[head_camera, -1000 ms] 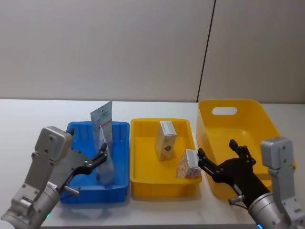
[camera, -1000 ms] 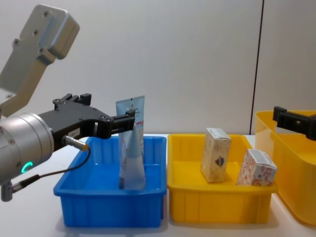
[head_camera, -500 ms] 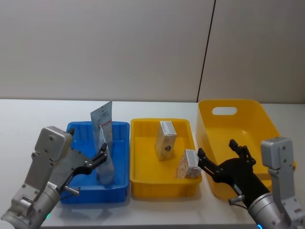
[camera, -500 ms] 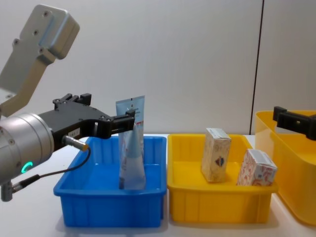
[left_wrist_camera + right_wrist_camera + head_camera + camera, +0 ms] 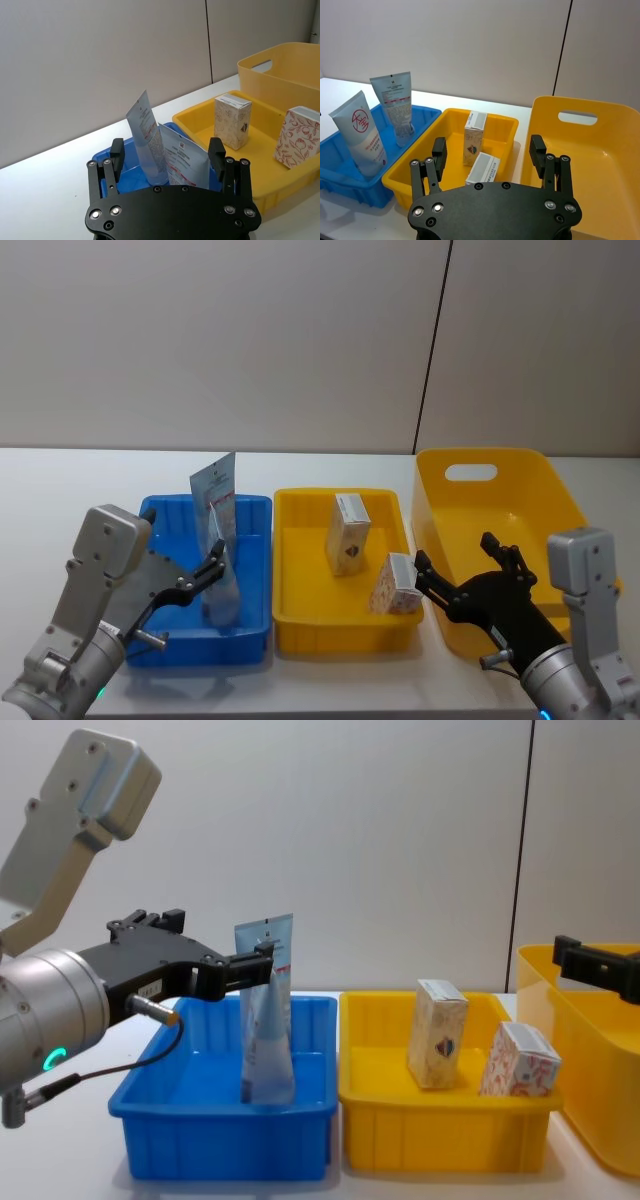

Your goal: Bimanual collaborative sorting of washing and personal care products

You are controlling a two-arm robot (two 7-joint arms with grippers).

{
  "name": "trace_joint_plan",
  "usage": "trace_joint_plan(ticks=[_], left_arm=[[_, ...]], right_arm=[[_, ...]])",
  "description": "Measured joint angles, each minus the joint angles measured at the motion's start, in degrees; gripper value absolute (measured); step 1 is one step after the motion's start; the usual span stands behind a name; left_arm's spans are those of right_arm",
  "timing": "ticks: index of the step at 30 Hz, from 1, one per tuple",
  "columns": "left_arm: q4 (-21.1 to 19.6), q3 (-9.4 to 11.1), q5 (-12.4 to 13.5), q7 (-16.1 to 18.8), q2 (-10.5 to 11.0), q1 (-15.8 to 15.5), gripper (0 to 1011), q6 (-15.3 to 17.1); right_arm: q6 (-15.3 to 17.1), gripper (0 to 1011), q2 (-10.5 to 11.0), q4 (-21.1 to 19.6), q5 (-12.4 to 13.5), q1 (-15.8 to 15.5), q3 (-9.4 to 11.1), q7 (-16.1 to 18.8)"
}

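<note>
1. On a white table (image 5: 60, 490) stand three containers in a row: a blue bin (image 5: 252, 540) on the robot's left, a shallow yellow tray (image 5: 300, 625) in the middle and a deep yellow tub (image 5: 520, 475) with a handle slot on the right.
2. Two pale blue squeeze tubes stand on their caps in the blue bin. One has a red ring mark (image 5: 362, 135) and the other is taller, with red-and-white print (image 5: 395, 107).
3. Two cartons are in the yellow tray. The tall beige box (image 5: 347, 533) is upright near the middle. The white box (image 5: 395, 585) with a red-orange pattern leans at the tray's near right corner.
4. The left gripper (image 5: 166, 152) is at the near side of the blue bin with its fingers spread wide. Its tips are level with the tubes and just beside them; whether either tip touches a tube cannot be told.
5. The right gripper (image 5: 487, 146) hangs near the tub's left wall, just beside the white box. Its fingers are spread and it carries nothing.
6. Nothing has shifted over the last second: both arms and all four products sit exactly where they were.
7. The products look grouped by type already, tubes in blue and boxes in yellow. The stillness therefore suggests a pause, either at the end of sorting or before the left gripper closes on a tube.
</note>
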Motion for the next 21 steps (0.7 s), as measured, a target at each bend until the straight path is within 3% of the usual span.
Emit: trace_joint_plan(ticks=[13,21], left_arm=[[-0.22,-0.18,-0.25,-0.3,0.01,0.28,1001,0.22],[-2.61,-1.39,-2.2,-1.37,0.97,2.25,1001,2.83]], right_arm=[[0.0,1003,0.0,0.0,0.0,0.0,0.0,0.0],[0.0,1003,0.0,0.0,0.0,0.0,0.0,0.0]])
